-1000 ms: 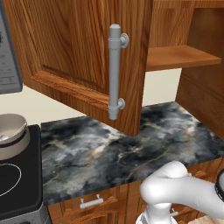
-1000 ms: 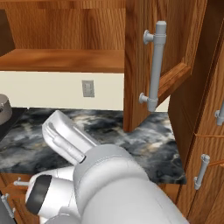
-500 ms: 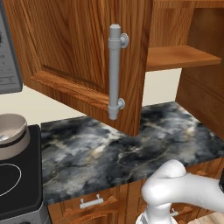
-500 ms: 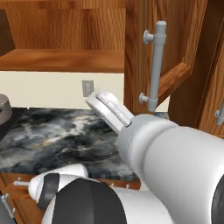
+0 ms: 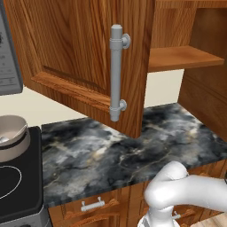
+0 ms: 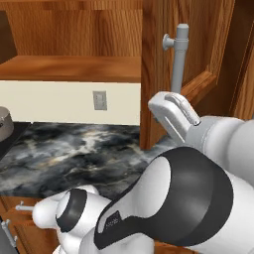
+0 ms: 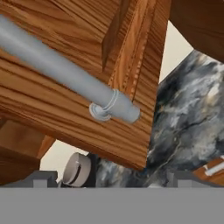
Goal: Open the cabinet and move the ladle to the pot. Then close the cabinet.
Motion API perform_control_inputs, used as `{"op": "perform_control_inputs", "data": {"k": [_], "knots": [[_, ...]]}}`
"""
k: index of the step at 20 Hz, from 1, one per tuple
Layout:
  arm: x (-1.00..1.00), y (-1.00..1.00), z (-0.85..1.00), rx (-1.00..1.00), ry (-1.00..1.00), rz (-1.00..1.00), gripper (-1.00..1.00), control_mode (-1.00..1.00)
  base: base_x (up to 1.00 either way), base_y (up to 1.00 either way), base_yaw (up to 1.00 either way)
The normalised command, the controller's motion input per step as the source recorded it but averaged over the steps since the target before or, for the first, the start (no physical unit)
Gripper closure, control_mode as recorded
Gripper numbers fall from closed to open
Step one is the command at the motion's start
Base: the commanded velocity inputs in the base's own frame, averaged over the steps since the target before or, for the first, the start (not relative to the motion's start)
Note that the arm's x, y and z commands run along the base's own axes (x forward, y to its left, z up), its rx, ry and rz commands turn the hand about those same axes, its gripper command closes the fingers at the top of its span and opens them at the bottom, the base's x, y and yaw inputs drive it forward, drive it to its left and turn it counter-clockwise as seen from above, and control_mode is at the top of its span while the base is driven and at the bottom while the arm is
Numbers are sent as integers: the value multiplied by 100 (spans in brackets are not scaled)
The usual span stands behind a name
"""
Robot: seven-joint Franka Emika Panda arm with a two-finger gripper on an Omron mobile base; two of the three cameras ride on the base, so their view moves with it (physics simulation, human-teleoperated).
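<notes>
— While the cabinet (image 5: 84,57) door hangs swung out over the counter (image 5: 133,150), where does the gripper (image 7: 109,181) sit?

— From the hand view, the two fingertips (image 7: 43,178) rise at the lower edge, and the door's bottom corner hangs just beyond them. The grey bar handle (image 7: 65,72) crosses diagonally above the fingertips, its lower mount and end cap straight ahead of the gap between them.

— And the fingers themselves?

— Spread wide, one at each side of the lower edge, with nothing between them. They touch neither the handle nor the wood.

— Where is the pot (image 7: 76,169)?

— Past the left fingertip, a grey round shape peeks out below the door's edge in the hand view. In the left base view the pot (image 5: 11,137) stands on the dark stove (image 5: 17,186), well to the left of the door, with something pale lying inside it. Whether that is the ladle cannot be told.

— What lies beyond the right fingertip?

— Dark marbled counter, and a drawer handle (image 7: 214,167) at the edge. In the right base view the white arm (image 6: 198,163) reaches toward the door, with its handle (image 6: 178,57) upright above it. Behind, an open shelf (image 6: 69,69) shows, and a wall outlet (image 6: 99,100) sits below it.
</notes>
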Motion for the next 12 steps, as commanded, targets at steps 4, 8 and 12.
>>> {"op": "perform_control_inputs", "data": {"k": [4, 8, 12], "knots": [[72, -43, -41, 6, -2, 0, -100, -100, 0, 0, 0], [79, -50, -47, 5, -2, 0, -100, -100, 0, 0, 0], [64, -14, -28, 7, -13, 0, -100, -100, 0, 0, 0]]}}
